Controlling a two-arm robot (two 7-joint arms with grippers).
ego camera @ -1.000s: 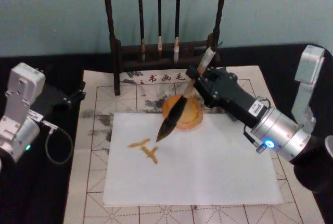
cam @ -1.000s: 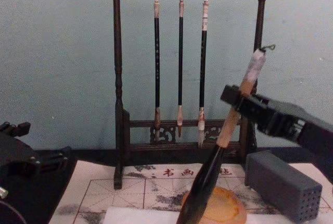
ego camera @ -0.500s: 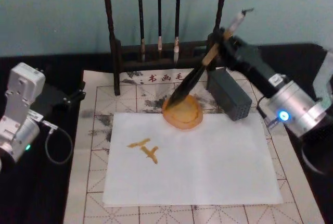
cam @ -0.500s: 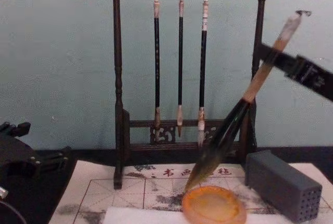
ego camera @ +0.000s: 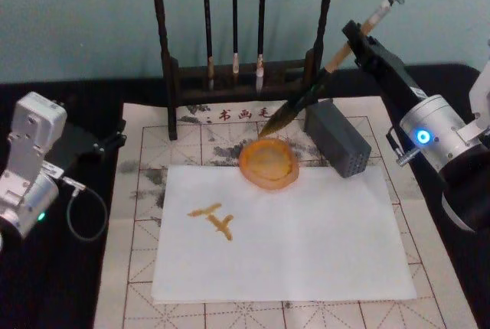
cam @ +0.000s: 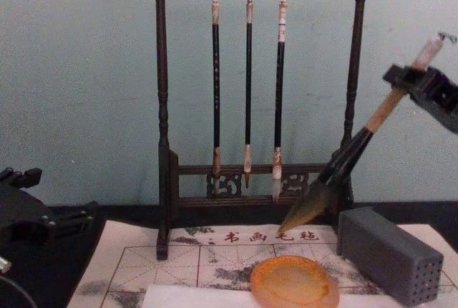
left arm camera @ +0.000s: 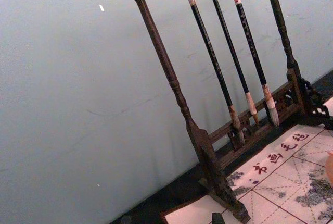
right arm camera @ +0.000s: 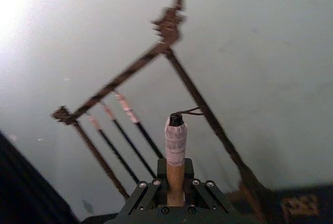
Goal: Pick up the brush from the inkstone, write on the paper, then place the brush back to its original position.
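Fingers [ego camera: 357, 36] of right gripper [ego camera: 350, 39] clamped on the brush [ego camera: 306, 99] — tip aloft near the inkstone [ego camera: 268, 165] — left gripper [ego camera: 115, 136] parked.

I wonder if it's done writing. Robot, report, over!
Right end effector shut on brush, tip raised near inkstone. Left end effector parked at left. Grey block beside tip.

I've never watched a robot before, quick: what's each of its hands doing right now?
Left gripper: parked at the left; open and empty.
Right gripper: closed on the brush, held in the air.
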